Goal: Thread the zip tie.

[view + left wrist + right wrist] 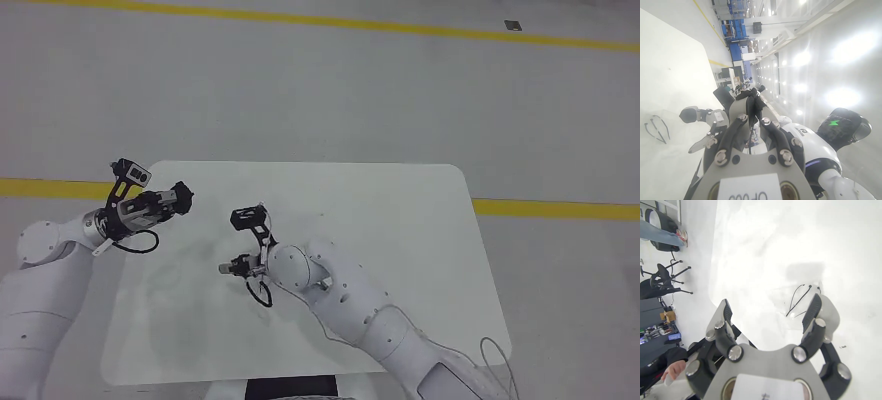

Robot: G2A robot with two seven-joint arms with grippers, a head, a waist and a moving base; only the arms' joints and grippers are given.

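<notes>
Black zip ties (798, 296) lie loose in a shallow clear tray (780, 313) on the white table (400, 220). My right gripper (771, 300) hovers open just short of them, nothing between its fingers, and one fingertip (814, 304) covers part of a tie. In the top view this right gripper (230, 267) is left of the table's middle. My left gripper (751, 94) is held up off the table with its fingers pressed together on a black object. It hangs over the table's far left edge (180, 197). The left wrist view shows the zip ties (657, 130) beside the right arm's open fingers (687, 115).
The table's right half (420, 280) is bare white surface. Its rounded corner (712, 298) lies close to the tray. Office chairs (664, 279) stand on the floor beyond that edge.
</notes>
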